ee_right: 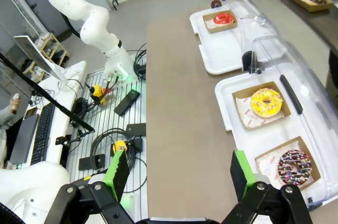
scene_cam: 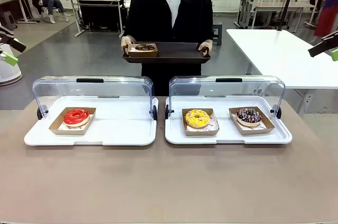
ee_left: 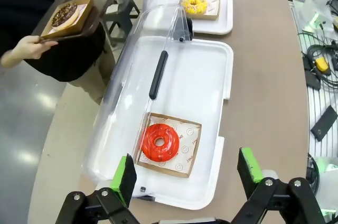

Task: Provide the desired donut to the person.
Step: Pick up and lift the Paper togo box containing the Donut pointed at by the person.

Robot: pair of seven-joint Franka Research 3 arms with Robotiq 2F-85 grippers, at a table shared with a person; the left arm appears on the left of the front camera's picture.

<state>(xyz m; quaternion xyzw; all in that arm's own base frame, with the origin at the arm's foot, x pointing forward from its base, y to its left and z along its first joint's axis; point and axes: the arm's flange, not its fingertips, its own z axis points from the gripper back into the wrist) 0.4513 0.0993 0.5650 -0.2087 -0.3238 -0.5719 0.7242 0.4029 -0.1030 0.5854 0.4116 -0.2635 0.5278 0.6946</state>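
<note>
Person [scene_cam: 169,18] stands at the far side, both hands on a dark tray [scene_cam: 174,54]. A boxed dark donut [scene_cam: 144,48] sits at its left end, possibly sprinkled; too small to be sure.

On the table [scene_cam: 169,182] are two white trays, their clear lids [scene_cam: 92,89] standing open.
- Left tray [scene_cam: 127,131]: red donut [scene_cam: 76,117], boxed, at the left end.
- Right tray [scene_cam: 227,137]: yellow donut [scene_cam: 197,118] on the left, sprinkled donut [scene_cam: 249,115] on the right.

Left gripper [ee_left: 187,172] is wide and empty, high up off the left end of the left tray. Right gripper [ee_right: 178,173] is wide and empty, above bare table beside the right tray.
</note>
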